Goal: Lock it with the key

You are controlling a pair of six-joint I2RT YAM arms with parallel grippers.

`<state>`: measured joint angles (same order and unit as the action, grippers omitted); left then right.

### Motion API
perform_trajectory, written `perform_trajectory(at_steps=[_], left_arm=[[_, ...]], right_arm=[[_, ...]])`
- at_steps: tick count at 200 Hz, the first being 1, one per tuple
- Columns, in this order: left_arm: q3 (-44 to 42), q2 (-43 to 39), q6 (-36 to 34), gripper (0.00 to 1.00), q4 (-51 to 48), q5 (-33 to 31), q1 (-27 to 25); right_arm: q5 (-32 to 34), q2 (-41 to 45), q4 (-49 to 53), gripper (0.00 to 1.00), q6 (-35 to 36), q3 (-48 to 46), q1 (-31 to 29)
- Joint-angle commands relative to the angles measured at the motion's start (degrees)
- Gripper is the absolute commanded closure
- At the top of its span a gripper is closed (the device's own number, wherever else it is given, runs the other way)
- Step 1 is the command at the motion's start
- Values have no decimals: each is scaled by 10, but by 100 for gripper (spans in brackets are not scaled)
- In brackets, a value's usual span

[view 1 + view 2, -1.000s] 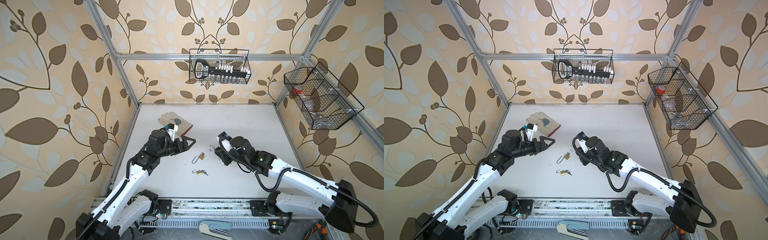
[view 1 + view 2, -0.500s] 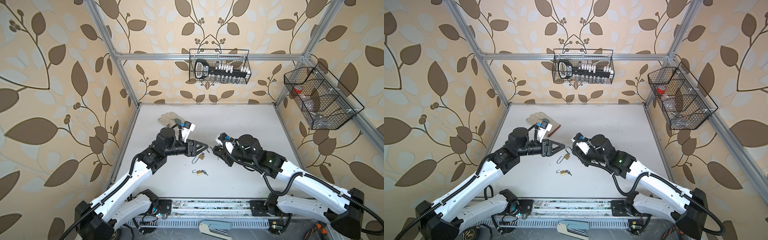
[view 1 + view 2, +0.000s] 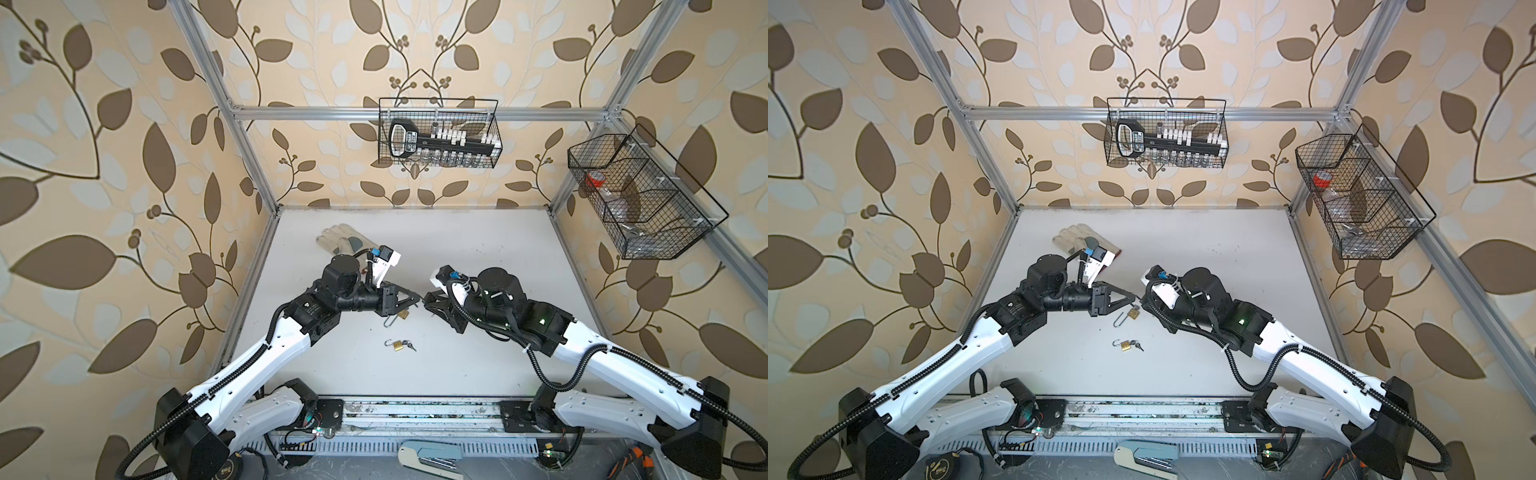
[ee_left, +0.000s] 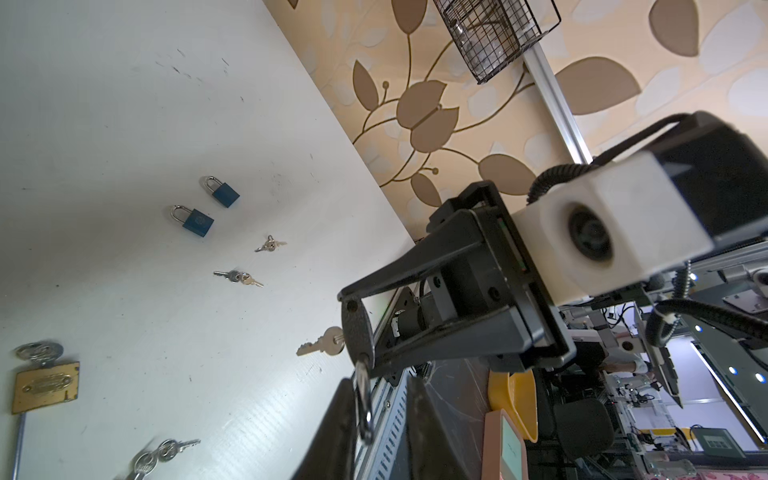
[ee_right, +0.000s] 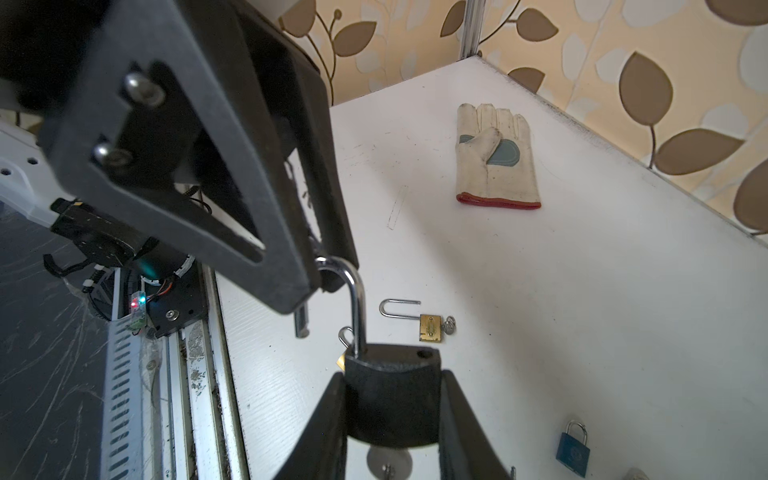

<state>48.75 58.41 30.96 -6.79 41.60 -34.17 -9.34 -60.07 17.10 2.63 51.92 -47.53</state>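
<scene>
While a small brass padlock [image 3: 398, 345] lies nearest on the table [image 3: 498, 249], the right gripper [image 5: 392, 388] clamps the black padlock [image 5: 390, 409] by its body, a key [image 4: 322, 345] beside it. The left gripper [image 5: 322, 276], jaws narrow, brackets its open shackle [image 5: 356, 303], grip unclear. Beyond lies a work glove [image 5: 496, 162].

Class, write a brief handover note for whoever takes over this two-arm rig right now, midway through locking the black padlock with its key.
Grippers: right gripper shut on the black padlock, held above the table; left gripper has its fingers either side of the shackle, firm grip unclear.
Key: the key shows under the padlock, apparently inserted.
Done: padlock lifted.
To do: shackle is open, free end outside its hole; press it home, then turn the key.
</scene>
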Motion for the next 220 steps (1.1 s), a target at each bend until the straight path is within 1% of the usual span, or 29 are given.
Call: perform_trajectory(at_steps=[1, 34, 63, 76, 77, 78, 79, 87, 98, 108, 115, 140, 154, 170, 189, 208, 220], left_arm=[[25, 0, -12, 85, 18, 8, -6], [29, 1, -11, 100, 16, 0, -8], [29, -3, -2, 100, 21, -16, -8], [28, -10, 12, 100, 36, -26, -8], [28, -10, 13, 100, 37, -27, -8], [28, -10, 13, 100, 38, -27, -7], [28, -11, 14, 100, 40, -27, -7], [28, -15, 23, 100, 51, -30, -8], [29, -22, 35, 100, 63, -36, -7], [28, -28, 49, 100, 77, -45, -6], [25, -33, 58, 100, 91, -50, -7], [8, -55, 102, 100, 141, -75, -7], [-10, -70, 126, 100, 182, -78, -7], [-21, -84, 142, 100, 214, -79, -7], [-26, -99, 147, 100, 243, -78, -7], [-25, -105, 142, 100, 258, -67, -8], [-25, -108, 141, 100, 265, -63, -7]], right_arm=[[-19, 1, -8, 100, 4, 24, -2], [-19, 5, -11, 100, 4, 22, -2], [-16, 19, -19, 100, 5, 18, -3], [-13, 34, -34, 75, 7, 10, -3], [-14, 36, -36, 75, 7, 9, -3], [-14, 38, -37, 72, 8, 8, -3], [-12, 40, -39, 72, 8, 7, -3], [-6, 53, -61, 62, 10, -5, -3], [5, 73, -96, 53, 14, -23, -2], [14, 94, -131, 48, 17, -44, -2], [18, 109, -173, 45, 20, -60, -3], [9, 137, -275, 43, 49, -104, -2], [-1, 138, -292, 42, 60, -108, -2], [-31, 127, -300, 42, 63, -104, -3], [-70, 112, -323, 43, 47, -102, -3], [-83, 101, -338, 43, 8, -95, 1], [-107, 94, -351, 43, -15, -91, 10]])
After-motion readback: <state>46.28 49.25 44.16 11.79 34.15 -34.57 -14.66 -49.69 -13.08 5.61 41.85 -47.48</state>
